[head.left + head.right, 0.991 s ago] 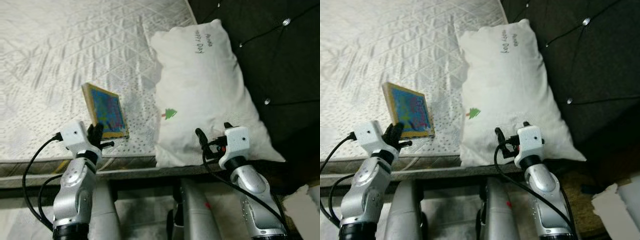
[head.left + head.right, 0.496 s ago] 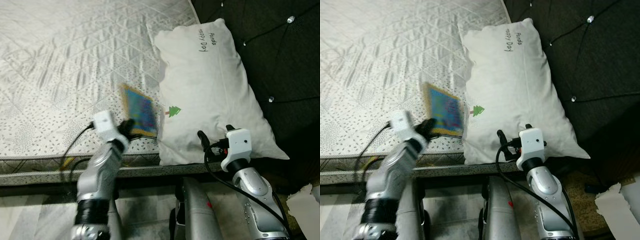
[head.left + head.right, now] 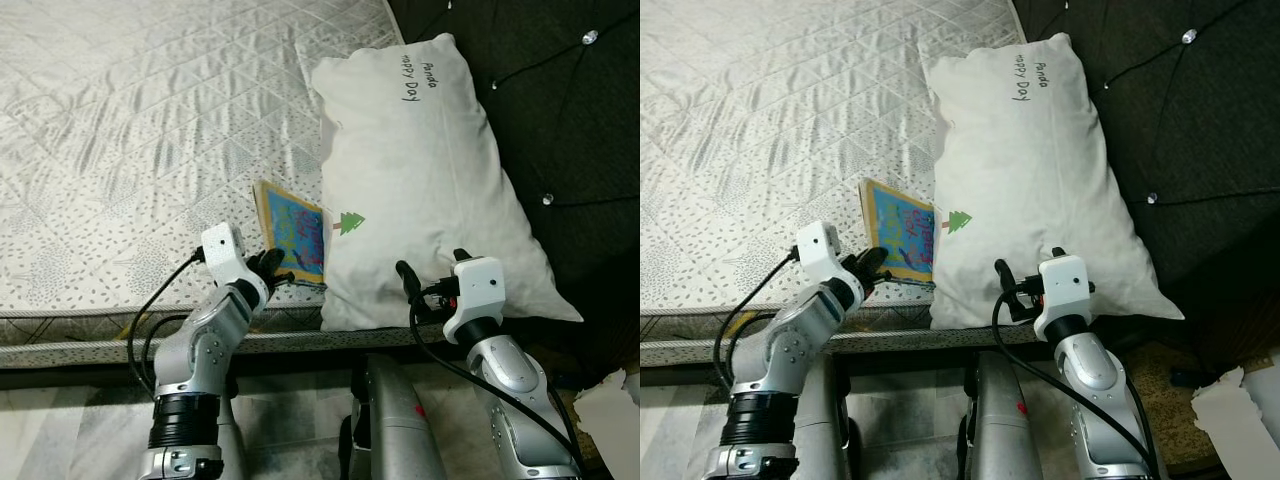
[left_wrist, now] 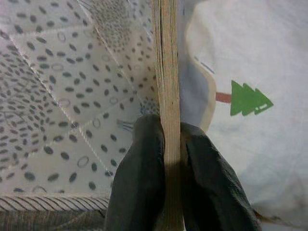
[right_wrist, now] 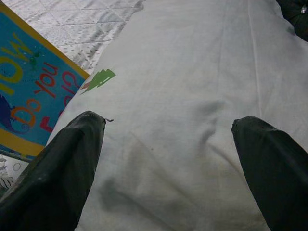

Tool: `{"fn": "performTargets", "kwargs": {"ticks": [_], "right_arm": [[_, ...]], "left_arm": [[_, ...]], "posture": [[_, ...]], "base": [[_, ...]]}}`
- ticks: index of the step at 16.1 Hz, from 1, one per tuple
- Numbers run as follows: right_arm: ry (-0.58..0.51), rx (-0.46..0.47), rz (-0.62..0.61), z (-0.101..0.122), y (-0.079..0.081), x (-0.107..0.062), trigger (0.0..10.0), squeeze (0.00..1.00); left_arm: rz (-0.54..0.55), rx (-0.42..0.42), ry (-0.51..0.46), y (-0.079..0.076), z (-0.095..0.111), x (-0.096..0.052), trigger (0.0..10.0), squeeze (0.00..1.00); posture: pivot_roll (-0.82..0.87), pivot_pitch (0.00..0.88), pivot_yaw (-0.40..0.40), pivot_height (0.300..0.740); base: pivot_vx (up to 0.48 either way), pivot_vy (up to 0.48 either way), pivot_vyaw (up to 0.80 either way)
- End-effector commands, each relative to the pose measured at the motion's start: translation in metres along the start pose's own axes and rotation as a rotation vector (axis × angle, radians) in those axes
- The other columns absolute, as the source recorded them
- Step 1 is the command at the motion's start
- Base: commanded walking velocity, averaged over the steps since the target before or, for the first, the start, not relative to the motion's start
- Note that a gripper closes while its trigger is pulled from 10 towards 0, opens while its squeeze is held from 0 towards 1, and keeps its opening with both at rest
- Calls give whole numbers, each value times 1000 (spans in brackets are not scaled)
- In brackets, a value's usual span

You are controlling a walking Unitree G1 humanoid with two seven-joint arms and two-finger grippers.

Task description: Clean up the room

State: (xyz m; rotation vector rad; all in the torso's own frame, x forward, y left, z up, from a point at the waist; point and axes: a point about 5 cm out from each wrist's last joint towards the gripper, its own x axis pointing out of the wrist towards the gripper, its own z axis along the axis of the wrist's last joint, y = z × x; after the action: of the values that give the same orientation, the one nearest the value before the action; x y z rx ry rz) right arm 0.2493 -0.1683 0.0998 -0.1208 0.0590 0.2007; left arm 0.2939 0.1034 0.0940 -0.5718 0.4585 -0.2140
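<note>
A thin blue picture book with a yellow border [image 3: 293,230] is clamped at its lower edge by the left end effector [image 3: 270,268], fingers [image 4: 139,178] pressed on both faces. The book is held tilted above the white quilted mattress [image 3: 130,130], near the bed's front edge, right edge touching the white pillow with a small green tree print [image 3: 420,180]. The right end effector [image 5: 168,159] is spread wide, nothing gripped, fingers [image 5: 57,163] over the pillow's near end. A dark tufted headboard [image 3: 560,110] is seen behind the pillow.
</note>
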Motion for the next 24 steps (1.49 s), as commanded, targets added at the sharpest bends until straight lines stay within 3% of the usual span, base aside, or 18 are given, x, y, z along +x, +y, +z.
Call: {"fn": "performTargets", "kwargs": {"ticks": [1,8,12,18,24], "right_arm": [[6,-2,-12,0,-3,-1,10000,0],[5,1,-11,-1,-3,2,10000,0],[4,-4,-7,-1,-4,4,10000,0],[5,-14,-1,-2,-5,5,10000,0],[7,-16,3,-3,-5,6,10000,0]], "left_arm": [[-16,-49,127,-6,-29,-4,10000,0],[-15,-37,205,3,-30,-14,10000,0],[31,-48,174,19,-10,-18,10000,0],[-63,-97,156,-6,1,-17,10000,0],[-47,-123,157,-4,2,-22,10000,0]], "posture": [[-36,175,-72,586],[-26,164,-73,586],[-21,159,-77,586],[-20,146,-83,586],[-16,147,-88,586]], "base": [[0,0,0],[0,0,0],[0,0,0],[0,0,0],[0,0,0]]}}
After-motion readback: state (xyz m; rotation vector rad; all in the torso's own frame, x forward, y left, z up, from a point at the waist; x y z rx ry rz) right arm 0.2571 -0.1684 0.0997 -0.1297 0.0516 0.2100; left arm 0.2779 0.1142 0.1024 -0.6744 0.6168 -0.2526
